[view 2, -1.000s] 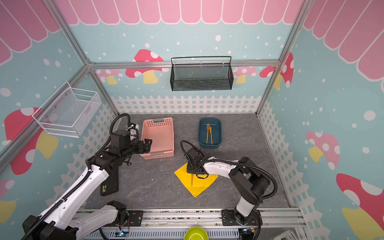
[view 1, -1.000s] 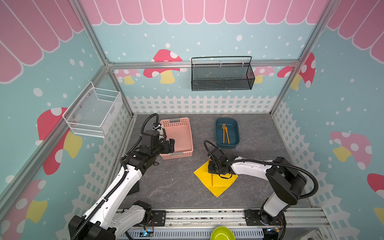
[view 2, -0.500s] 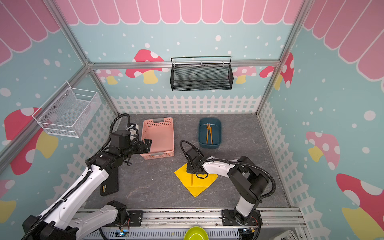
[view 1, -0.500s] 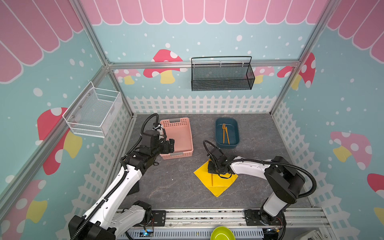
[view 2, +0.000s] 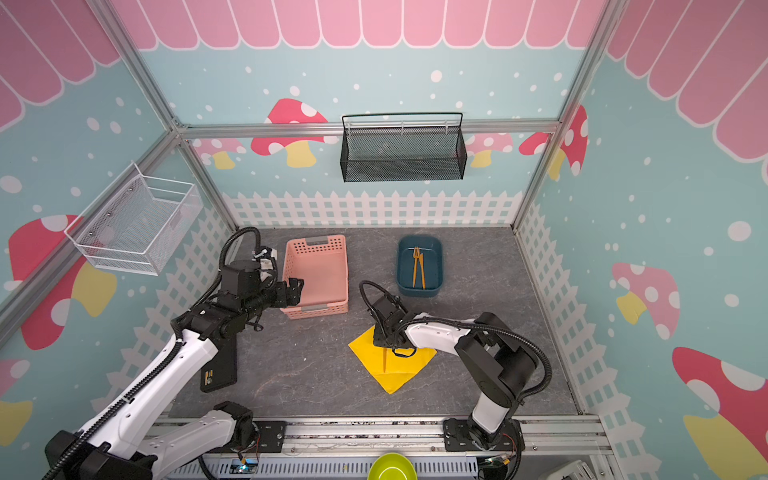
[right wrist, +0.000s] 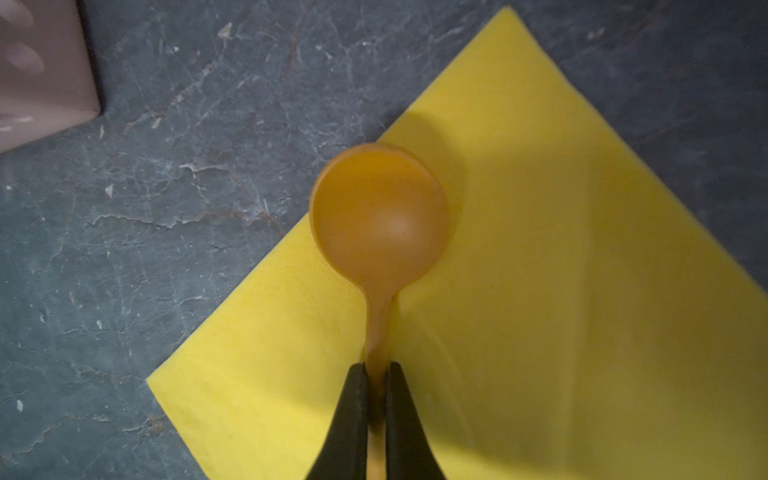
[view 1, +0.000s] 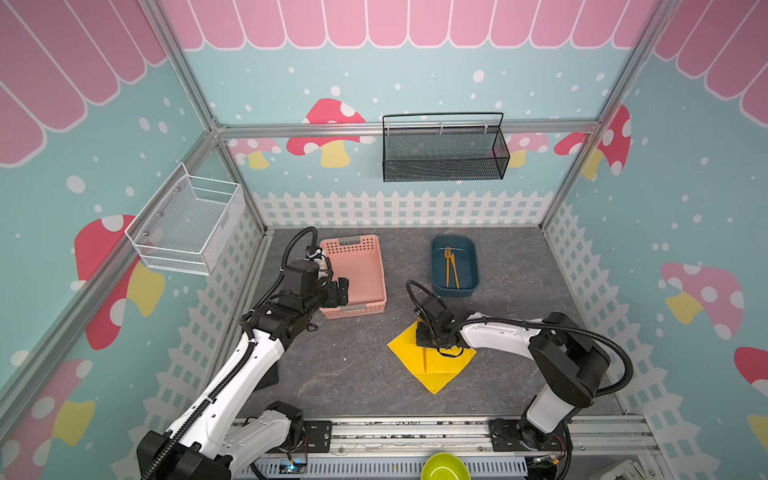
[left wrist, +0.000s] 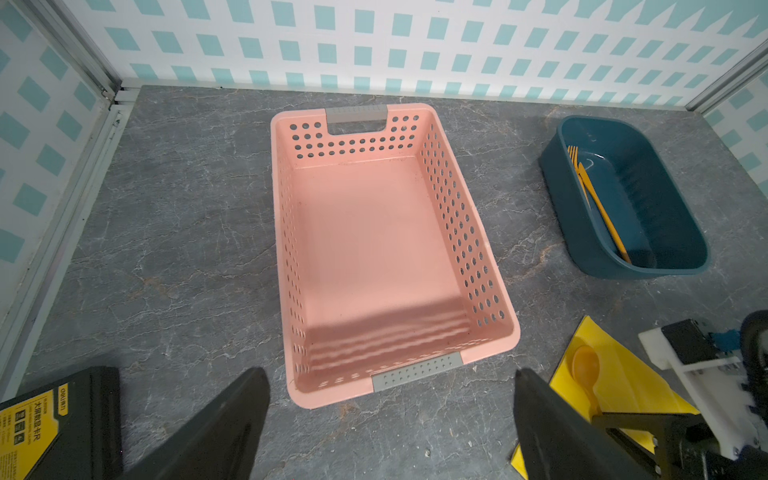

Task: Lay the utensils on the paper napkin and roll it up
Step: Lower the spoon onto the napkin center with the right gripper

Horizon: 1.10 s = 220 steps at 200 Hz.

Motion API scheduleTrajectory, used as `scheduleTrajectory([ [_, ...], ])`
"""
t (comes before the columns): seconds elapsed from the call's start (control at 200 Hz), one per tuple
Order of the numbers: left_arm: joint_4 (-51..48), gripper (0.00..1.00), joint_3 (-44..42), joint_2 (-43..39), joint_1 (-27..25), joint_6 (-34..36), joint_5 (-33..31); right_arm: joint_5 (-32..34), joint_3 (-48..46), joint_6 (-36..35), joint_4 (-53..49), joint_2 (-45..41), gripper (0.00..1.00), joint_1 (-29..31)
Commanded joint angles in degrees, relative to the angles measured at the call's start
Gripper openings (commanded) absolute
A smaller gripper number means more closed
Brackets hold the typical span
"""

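Right tool pinches spoon, perhaps touching napkin — pink basket near.

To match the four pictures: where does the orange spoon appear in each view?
Top view: only the spoon handle, a thin line over the paper napkin.
Top view: the same, handle over the napkin.
Left wrist: its bowl over the napkin's corner, near the pink basket.
Right wrist: bowl in the middle, handle pinched in the right gripper.
Shared landmark: the yellow napkin.
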Motion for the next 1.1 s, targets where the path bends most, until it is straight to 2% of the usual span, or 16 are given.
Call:
scheduleTrajectory([
  [0.0,-0.8,0.93,0.0,-0.1,0.0,0.3,-0.9,1.2,1.2,0.0,-1.4,1.3,0.06,0.4],
  [0.145,-0.8,0.93,0.0,0.1,0.0,0.3,-0.9,1.1,1.1,0.0,-1.5,1.4,0.07,0.4],
  [0.55,-0.8,0.94,0.0,0.1,0.0,0.2,-0.9,1.2,2.0,-0.3,-2.4,0.9,0.18,0.4],
  [1.096,-0.8,0.93,0.1,0.2,0.1,0.2,-0.7,0.8,2.1,-0.8,-2.8,1.9,0.16,0.4],
])
